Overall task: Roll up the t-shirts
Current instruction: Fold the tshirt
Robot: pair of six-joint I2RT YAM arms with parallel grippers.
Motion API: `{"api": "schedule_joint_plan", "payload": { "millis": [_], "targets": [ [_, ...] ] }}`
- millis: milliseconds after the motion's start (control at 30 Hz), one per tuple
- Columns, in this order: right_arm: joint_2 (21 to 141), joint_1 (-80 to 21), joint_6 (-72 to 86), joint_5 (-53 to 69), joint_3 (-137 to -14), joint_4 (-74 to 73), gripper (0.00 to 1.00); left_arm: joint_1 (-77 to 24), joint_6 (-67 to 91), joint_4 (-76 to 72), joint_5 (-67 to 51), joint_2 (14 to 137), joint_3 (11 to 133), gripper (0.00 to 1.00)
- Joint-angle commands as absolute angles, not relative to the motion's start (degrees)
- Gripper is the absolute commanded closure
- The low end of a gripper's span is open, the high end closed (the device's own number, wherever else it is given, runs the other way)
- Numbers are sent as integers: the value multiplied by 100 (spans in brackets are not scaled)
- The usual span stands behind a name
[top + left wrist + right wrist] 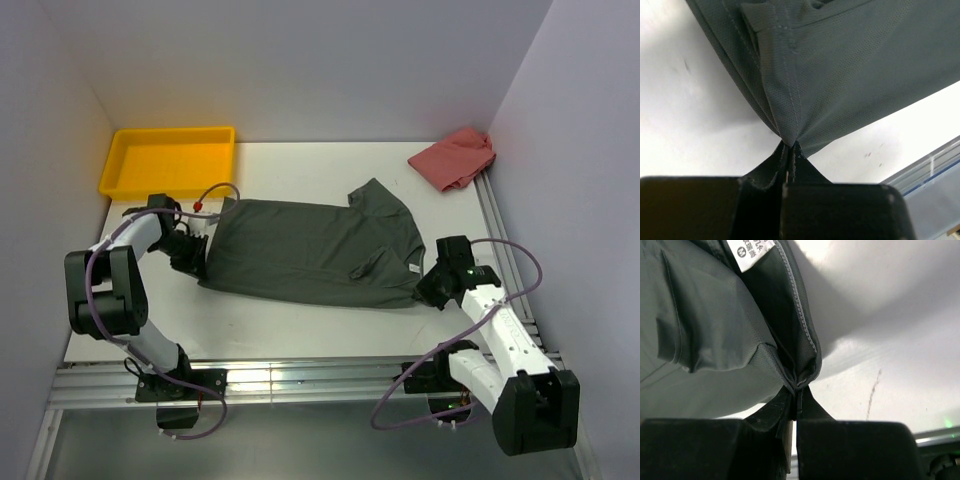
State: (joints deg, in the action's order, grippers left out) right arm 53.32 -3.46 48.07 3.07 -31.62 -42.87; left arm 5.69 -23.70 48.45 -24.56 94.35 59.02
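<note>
Top view first: the dark grey t-shirt (310, 250) lies pretty much flat across the middle of the white table (300, 335), stretched sideways between the two arms. The collar end points right and one sleeve sticks out toward the back wall. The left gripper (200, 258) sits right at the shirt's left edge and the right gripper (428, 290) is at its near right corner. The yellow tray (170, 132) is in the back left corner, near the shirt but not touching it. A crumpled pink cloth (455, 158) is way off in the back right corner.

Left wrist cam: the left gripper (790, 147) has its fingers clamped tight on a bunched bit of the t-shirt (855, 65). The fabric fans out from the pinch in tight folds, with a stitched seam running straight into it. There's bare table (690, 110) to the left and a metal rail (930, 165) at the lower right.

Right wrist cam: same deal here. The right gripper (797, 390) is pinched closed on a gathered edge of the t-shirt (705, 330), next to a stitched hem. The small white label (747, 247) shows at the top edge of the shot. The table (880, 365) is off to the right, with a thin dark scuff on it.
</note>
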Motion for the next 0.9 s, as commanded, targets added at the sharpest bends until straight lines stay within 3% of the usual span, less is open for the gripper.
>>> {"api": "schedule_joint_plan", "payload": {
  "millis": [0,400,567,633,700,733,867],
  "targets": [
    [5177,-614,4746,387,-3489,-4824,100,624,-2715,5335,-2180,9106,5714,100],
    [5027,-2065,5615,307,-3595,-5537,100,659,-3137,5731,-1547,8429,4949,100],
    [4913,-2320,5809,474,-3305,-5546,100,685,-3225,5757,-1476,8341,4808,91],
    [4861,-2338,5801,518,-3217,-5572,100,738,-3278,5827,-1564,8341,4816,80],
    [4834,-2329,5810,510,-3208,-5677,94,782,-3331,5897,-1608,8315,4825,71],
    [4790,-2329,5775,518,-3191,-5704,91,800,-3357,5915,-1617,8297,4834,61],
    [4720,-2329,5739,352,-3313,-5985,62,914,-3498,6020,-1608,8271,4886,50]
  ]
}}
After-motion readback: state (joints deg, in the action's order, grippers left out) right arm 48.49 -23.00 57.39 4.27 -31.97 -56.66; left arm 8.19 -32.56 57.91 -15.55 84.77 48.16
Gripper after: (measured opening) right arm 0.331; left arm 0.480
